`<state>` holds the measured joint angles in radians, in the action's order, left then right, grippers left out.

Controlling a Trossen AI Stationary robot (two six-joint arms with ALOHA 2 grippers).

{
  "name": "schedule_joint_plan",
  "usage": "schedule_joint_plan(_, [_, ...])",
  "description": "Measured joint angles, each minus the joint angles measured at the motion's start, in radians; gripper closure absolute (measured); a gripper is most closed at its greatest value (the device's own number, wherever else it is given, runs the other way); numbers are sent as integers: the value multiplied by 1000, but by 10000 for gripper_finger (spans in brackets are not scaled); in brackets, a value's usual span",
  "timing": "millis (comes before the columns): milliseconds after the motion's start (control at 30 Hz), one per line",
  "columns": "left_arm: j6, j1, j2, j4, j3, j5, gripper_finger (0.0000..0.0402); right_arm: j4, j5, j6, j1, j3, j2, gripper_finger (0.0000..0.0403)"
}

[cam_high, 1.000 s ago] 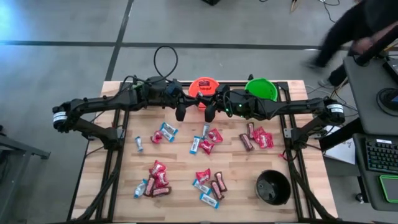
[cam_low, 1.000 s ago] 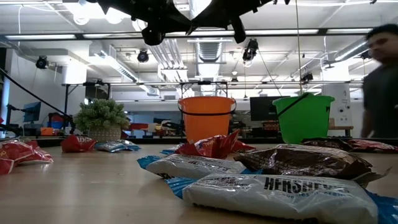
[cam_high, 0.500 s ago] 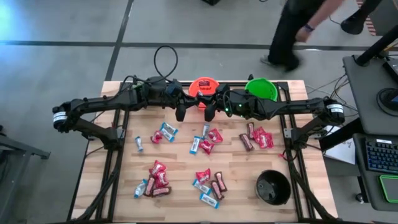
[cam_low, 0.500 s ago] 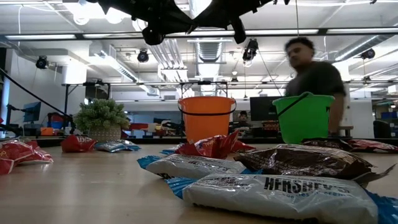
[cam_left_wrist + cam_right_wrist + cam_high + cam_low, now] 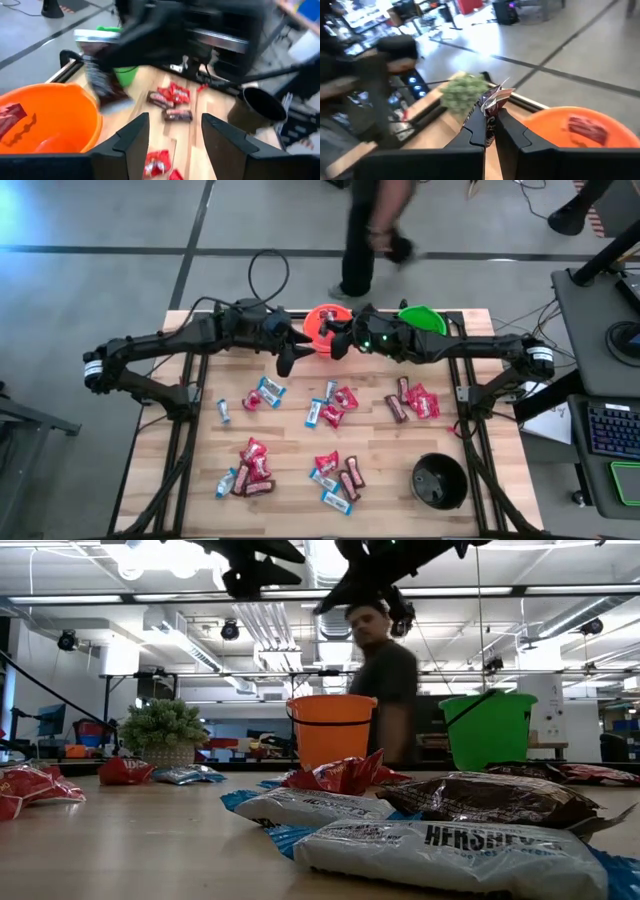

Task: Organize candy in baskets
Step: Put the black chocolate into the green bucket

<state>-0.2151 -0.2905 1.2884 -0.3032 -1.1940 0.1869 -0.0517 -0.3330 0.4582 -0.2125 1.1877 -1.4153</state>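
Note:
My right gripper [image 5: 490, 125] is shut on a dark brown crinkly candy packet [image 5: 496, 100], high over the table beside the near rim of the orange basket [image 5: 325, 322]. That basket holds a red packet [image 5: 587, 127]. My left gripper [image 5: 172, 135] hangs open and empty just left of the orange basket [image 5: 47, 117]. The green basket [image 5: 421, 321] stands to the orange one's right, and the black basket [image 5: 439, 481] stands at the near right. Several candies [image 5: 333, 406] lie loose on the wooden table [image 5: 290, 450]. My right gripper pinches the brown packet's lower end [image 5: 491, 114] between its two fingertips. The fingers run nearly level, from the table's right. The packet sticks out crumpled past the fingertips, lifted clear of the table and the basket.
A bushy potted plant [image 5: 464, 91] stands at the table's far left. More candy lies in heaps at the near left [image 5: 250, 467], the near middle [image 5: 338, 477] and the right [image 5: 414, 402]. A person [image 5: 375, 230] walks past behind the far edge.
My right gripper has gone toward the far edge, closer to the orange basket, with the brown packet still in it. My left gripper has risen a little. A person has walked from right to left behind the table.

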Motion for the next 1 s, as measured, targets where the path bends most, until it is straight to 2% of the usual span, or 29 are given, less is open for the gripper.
schedule_joint_plan(267, [139, 0, 0, -238, -180, -5, 237, 181, 11, 2, -62, 0, 33, 394])
schedule_joint_plan(433, [205, 0, 0, -331, -243, -9, 237, 351, -1, 3, -98, 0, 81, 394])
schedule_joint_plan(833, [269, -1, -1, -420, -252, -11, 237, 754, -87, 5, -202, 0, 241, 394])
schedule_joint_plan(1000, [284, -1, -1, -419, -252, -11, 237, 853, -89, 5, -262, 0, 283, 394])
